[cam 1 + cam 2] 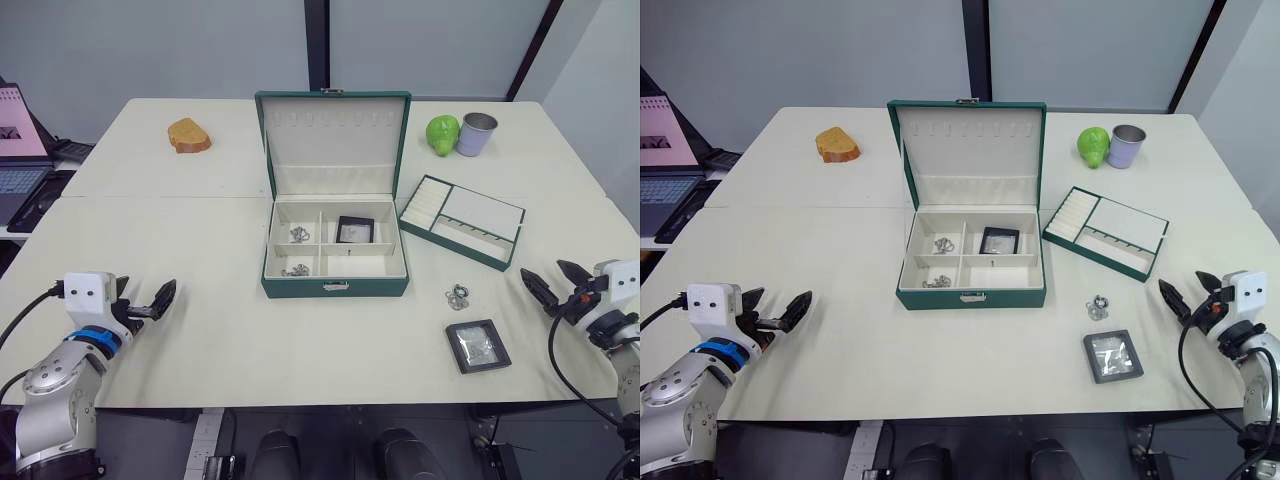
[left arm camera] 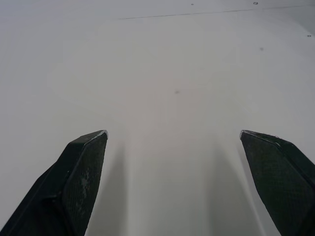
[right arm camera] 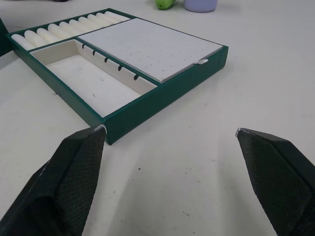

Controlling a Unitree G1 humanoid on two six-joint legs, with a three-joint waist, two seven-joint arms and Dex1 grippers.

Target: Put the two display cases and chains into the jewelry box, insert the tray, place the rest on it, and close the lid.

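Left eye view has a bread slice [image 1: 188, 135] at 11 o'clock on the table [image 1: 150, 300], and a green pear [image 1: 441, 134] touching a grey cup [image 1: 477, 133] at 1 o'clock; a laptop [image 1: 22, 140] sits off the table's edge at 10 o'clock. Nothing lies between the left gripper and the box [image 1: 334, 270]. At centre the box stands with its lid [image 1: 332, 143] upright; one case [image 1: 354, 231] lies in the rear right compartment, and chains [image 1: 299, 234] sit in the two left compartments. At 3 o'clock from the box, just beside it and skewed, is the tray [image 1: 462, 220], cream-lined and bare in the right wrist view. The rings [image 1: 458, 296] lie on the table at 4 o'clock from the box, and the second case [image 1: 478, 346] is near them, closer to the front edge. The left gripper [image 1: 158, 300] hovers at 8 o'clock, fingers spread, holding nothing; the right gripper [image 1: 553, 280] at 4 o'clock is likewise spread and bare. Grey wall panels stand behind the white table.
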